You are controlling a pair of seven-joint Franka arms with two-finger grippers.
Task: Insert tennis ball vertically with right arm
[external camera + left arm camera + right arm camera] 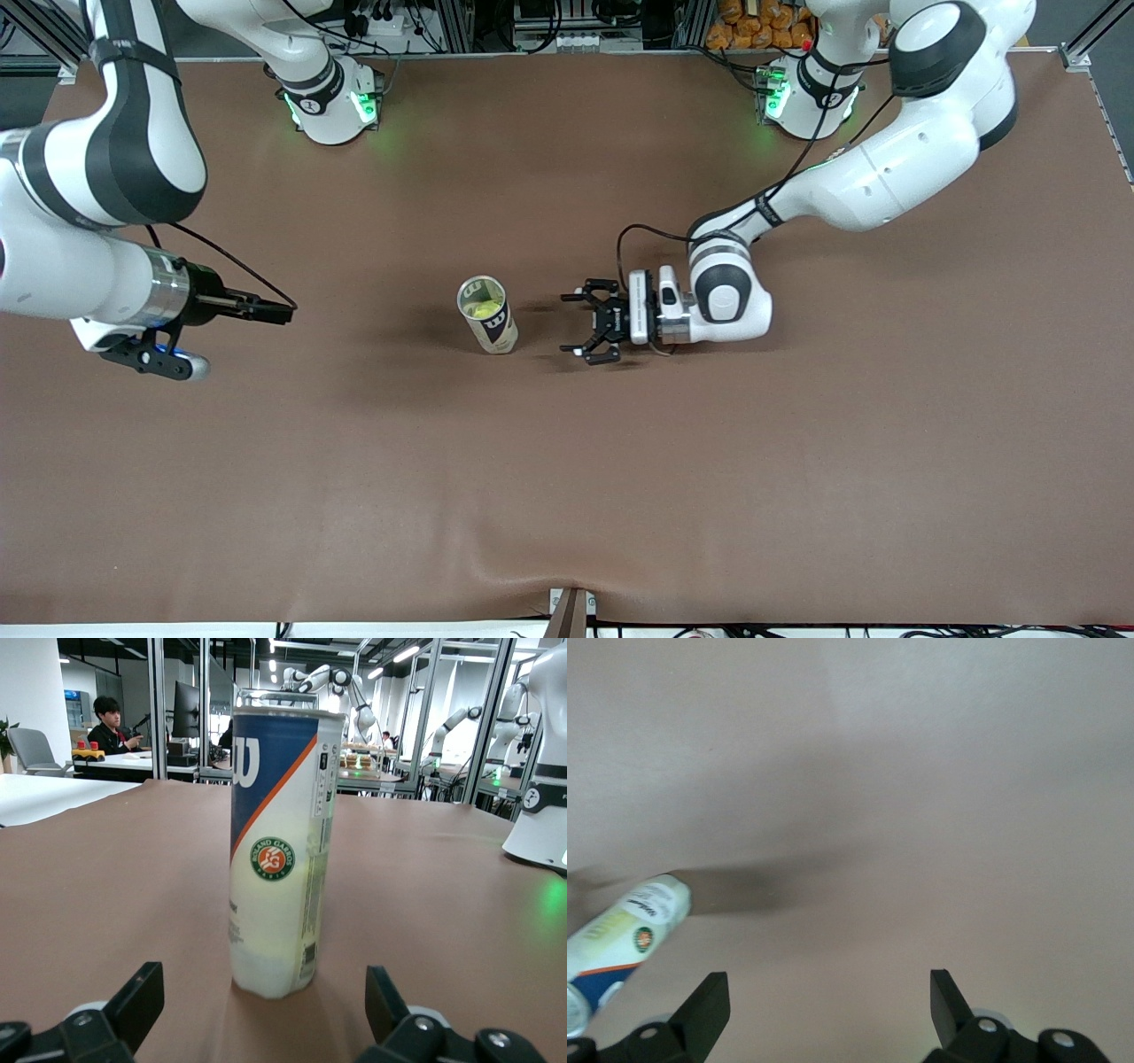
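**Standing can with ball inside, both grippers empty**

Reading the front view, I find the tennis ball can [488, 315] upright near the middle of the brown table [567, 478], its open mouth facing up. A yellow-green tennis ball [484, 309] sits inside the can, visible through the mouth. The left wrist view shows the can's blue, orange and white label and a pale yellow glow through its lower wall.

Left gripper [591, 330]: I see it low over the table just beside the can, toward the left arm's end, pointing sideways at the can. Its jaws are spread wide with nothing between them. In the left wrist view the two fingertips [142, 997] flank the can's base without touching it.

Right gripper [266, 309]: I see it held up in the air over bare table toward the right arm's end, well apart from the can. The right arm [97, 221] enters from the edge of the front view. In the right wrist view the fingers [707, 1005] stand spread apart and hold nothing, and the can appears near the frame's edge.
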